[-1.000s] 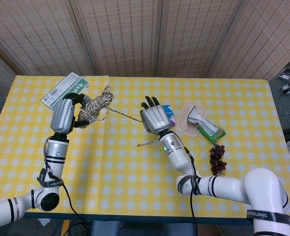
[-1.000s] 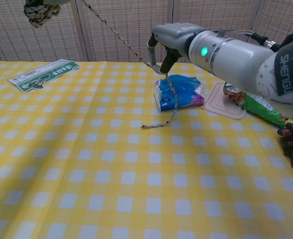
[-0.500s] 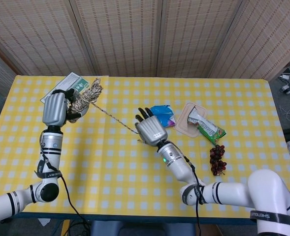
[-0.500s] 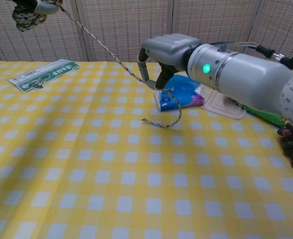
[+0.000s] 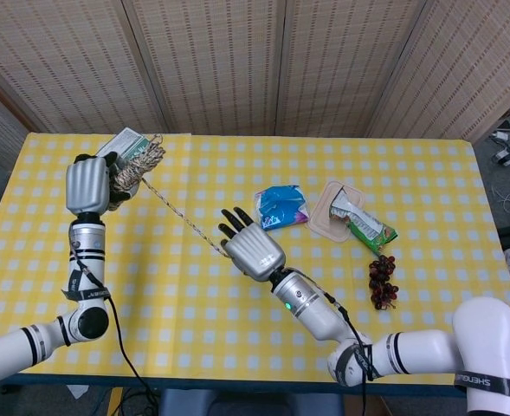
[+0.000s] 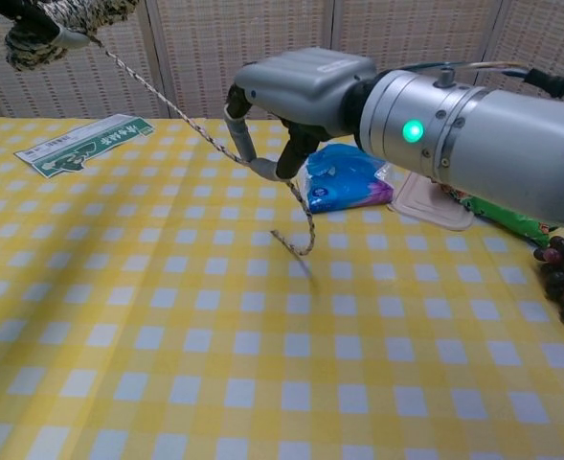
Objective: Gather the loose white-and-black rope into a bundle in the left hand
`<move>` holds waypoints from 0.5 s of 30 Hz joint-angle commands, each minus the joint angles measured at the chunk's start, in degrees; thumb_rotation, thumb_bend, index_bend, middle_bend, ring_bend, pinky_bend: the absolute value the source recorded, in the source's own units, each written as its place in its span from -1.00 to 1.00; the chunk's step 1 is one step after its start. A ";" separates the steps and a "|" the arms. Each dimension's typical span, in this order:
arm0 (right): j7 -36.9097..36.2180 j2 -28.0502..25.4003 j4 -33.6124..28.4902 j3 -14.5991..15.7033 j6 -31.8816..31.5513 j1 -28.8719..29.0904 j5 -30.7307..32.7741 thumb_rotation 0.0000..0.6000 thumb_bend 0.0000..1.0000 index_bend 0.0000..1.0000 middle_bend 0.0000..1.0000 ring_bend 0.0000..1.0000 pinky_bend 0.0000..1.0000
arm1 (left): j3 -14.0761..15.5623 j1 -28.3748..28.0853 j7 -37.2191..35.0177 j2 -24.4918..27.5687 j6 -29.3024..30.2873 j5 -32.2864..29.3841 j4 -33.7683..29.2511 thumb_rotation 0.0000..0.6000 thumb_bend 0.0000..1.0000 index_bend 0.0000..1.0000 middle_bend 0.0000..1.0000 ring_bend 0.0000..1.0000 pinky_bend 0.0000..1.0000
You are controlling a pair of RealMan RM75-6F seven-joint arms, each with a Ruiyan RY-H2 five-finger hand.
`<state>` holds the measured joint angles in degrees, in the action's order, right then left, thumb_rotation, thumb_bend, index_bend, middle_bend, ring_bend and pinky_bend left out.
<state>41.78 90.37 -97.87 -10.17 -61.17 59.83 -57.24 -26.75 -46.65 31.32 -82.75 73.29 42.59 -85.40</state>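
Note:
My left hand [image 5: 88, 185] is raised at the table's far left and grips a wound bundle of white-and-black rope [image 5: 138, 161], which also shows at the top left corner of the chest view as the bundle [image 6: 63, 21]. One taut strand [image 5: 182, 217] slopes down from it to my right hand [image 5: 251, 250], held above the table's middle. In the chest view the right hand [image 6: 299, 88] pinches the strand between its fingers [image 6: 242, 142], and a short loose tail [image 6: 306, 226] hangs below them.
A green-and-white packet [image 6: 82, 145] lies at the far left. A blue pack [image 5: 280, 206] sits just right of my right hand. Beyond it are a pink tray [image 5: 328, 213], a green snack bag [image 5: 369, 229] and dark grapes [image 5: 382, 282].
Both hands have moved left. The right hand slid toward me along the rope, away from the blue pack, and the tail beneath it is shorter. The left hand's bundle sank toward the far left corner.

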 commanded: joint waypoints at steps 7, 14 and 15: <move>-1.85 -2.36 -5.04 -2.58 -0.74 0.18 -4.45 1.00 0.02 0.20 -0.52 -0.91 -0.85 | 2.59 -0.68 3.73 -0.91 0.74 0.14 0.18 0.91 -0.50 0.36 0.41 -0.02 -0.46; -3.56 -2.90 -5.13 -7.82 -0.02 2.44 -3.71 1.00 0.03 0.20 -0.52 -0.91 -0.85 | 5.53 -0.38 3.92 -1.85 1.64 4.38 -2.29 0.99 -0.50 0.36 0.41 -0.02 -0.46; -3.78 -2.86 -4.94 -8.61 0.16 2.89 -3.37 1.00 0.03 0.20 -0.52 -0.91 -0.85 | 6.10 -0.33 3.95 -2.08 1.82 5.35 -2.61 0.99 -0.50 0.36 0.41 -0.02 -0.46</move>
<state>38.54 87.58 -102.94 -17.91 -61.32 62.08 -61.07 -21.36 -47.08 35.20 -84.48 74.82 47.03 -87.45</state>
